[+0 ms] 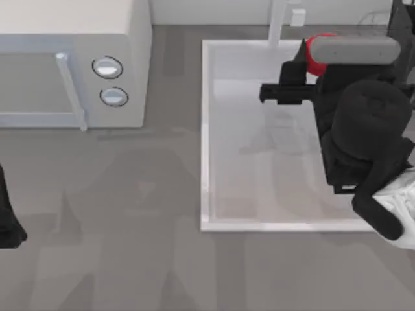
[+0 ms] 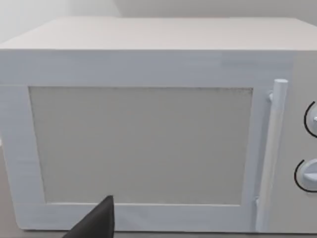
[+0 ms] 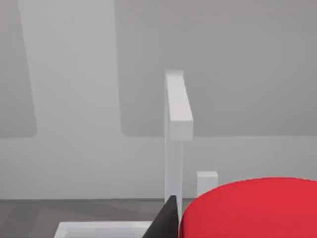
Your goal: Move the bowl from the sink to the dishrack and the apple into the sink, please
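Hanging over the far right part of the sink (image 1: 206, 129), the right gripper (image 1: 310, 59) holds the apple (image 1: 318, 46), its fingers clamped on the red lump. The apple sits above the basin's back rim, close to the faucet post (image 1: 277, 23); in the right wrist view it (image 3: 252, 208) bulges just beside a dark fingertip (image 3: 166, 220), with the faucet (image 3: 176, 129) standing upright behind. Rounded as it is, I cannot tell its long axis. The basin floor lies open toward the left and near rims. The microwave (image 1: 71, 65) stands well apart, far left. The left arm rests parked at the table's left edge, its claw's state unclear.
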Available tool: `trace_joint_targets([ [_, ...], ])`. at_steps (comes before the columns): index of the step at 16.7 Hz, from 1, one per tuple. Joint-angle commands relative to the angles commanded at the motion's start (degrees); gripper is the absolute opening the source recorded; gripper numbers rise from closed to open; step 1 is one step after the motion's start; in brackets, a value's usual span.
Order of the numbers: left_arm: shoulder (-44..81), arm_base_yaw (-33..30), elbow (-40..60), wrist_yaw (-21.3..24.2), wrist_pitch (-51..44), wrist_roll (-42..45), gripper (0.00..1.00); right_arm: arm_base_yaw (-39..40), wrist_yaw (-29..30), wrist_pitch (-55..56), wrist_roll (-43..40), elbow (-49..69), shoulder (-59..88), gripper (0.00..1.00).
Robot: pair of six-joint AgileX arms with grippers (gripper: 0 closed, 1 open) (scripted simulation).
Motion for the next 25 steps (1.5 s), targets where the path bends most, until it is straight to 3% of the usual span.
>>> trace_joint_targets([
  [10, 0.0, 0.0, 0.0, 0.0, 0.0, 0.0, 1.0, -0.03, 0.46, 32.19, -0.27, -4.81, 27.17, 0.0],
  [17, 0.0, 0.0, 0.0, 0.0, 0.0, 0.0, 1.0, -0.1, 0.34, 35.51, -0.28, -5.49, 30.18, 0.0],
  [25, 0.0, 0.0, 0.0, 0.0, 0.0, 0.0, 1.0, -0.1, 0.34, 35.51, -0.28, -5.49, 30.18, 0.6],
])
